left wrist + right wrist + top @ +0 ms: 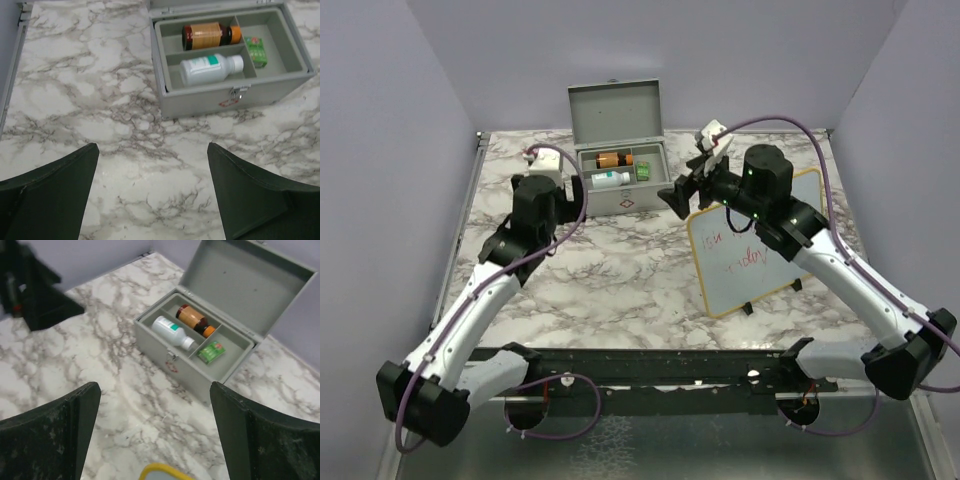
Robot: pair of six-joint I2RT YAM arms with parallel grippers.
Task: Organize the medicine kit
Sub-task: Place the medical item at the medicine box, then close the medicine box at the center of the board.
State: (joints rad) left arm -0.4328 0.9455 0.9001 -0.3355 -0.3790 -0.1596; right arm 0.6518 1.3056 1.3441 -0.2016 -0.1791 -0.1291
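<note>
A grey metal rectangular medicine kit [620, 198] was set at the far middle of a white, grey-veined marble table [620, 280], with its hinged lid raised open. Inside, an amber plastic bottle with an orange cap [207, 36] was laid on its side in the rear compartment, a white plastic bottle with a teal label [207, 69] in the front one, and a small green carton [255, 51] in the right one. The left gripper [151, 145] and the right gripper [155, 385] were both spread wide with nothing grasped, one to each side of the kit, and a yellow-framed whiteboard [750, 250] was propped beneath the right arm.
</note>
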